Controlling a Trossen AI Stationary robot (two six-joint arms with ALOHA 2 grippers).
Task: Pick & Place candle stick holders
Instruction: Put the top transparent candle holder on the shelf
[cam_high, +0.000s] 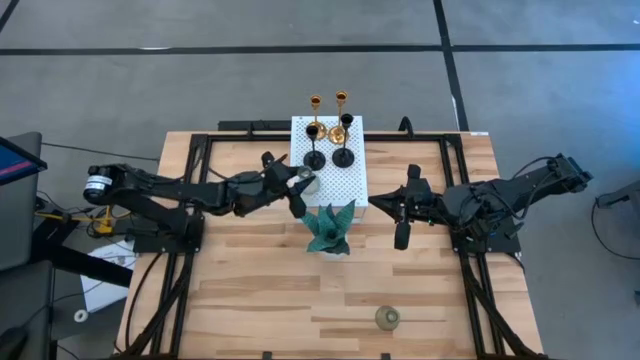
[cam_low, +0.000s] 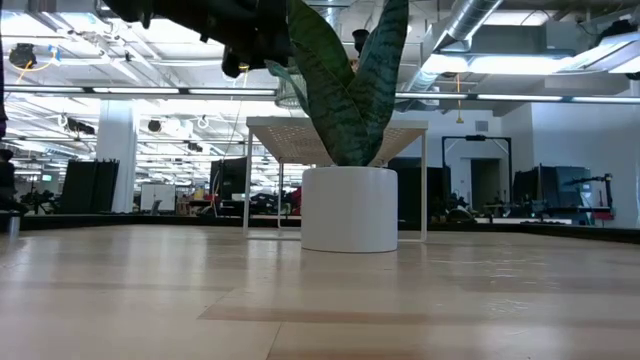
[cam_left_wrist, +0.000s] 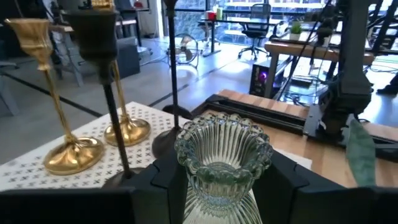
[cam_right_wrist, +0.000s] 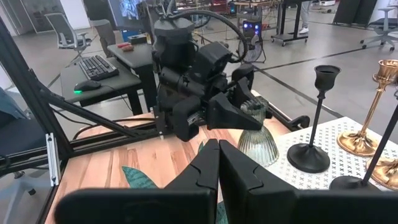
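High view: my left claw (cam_high: 300, 183) holds a glass holder (cam_high: 307, 183) upright at the white board's (cam_high: 350, 185) nine-o'clock edge, the black holders (cam_high: 329, 157) just toward one o'clock; my shut right claw (cam_high: 402, 207) waits farther off.

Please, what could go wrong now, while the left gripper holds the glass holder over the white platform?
1. The left gripper holds the glass holder close to the black holders and gold holders on the white platform. Going farther in could knock these slim ones over.
2. The ribbed glass might slip between the fingers.
3. The plant stands right beside the gripper; its leaves could catch the arm.
The right gripper waits shut, off to the platform's other side.
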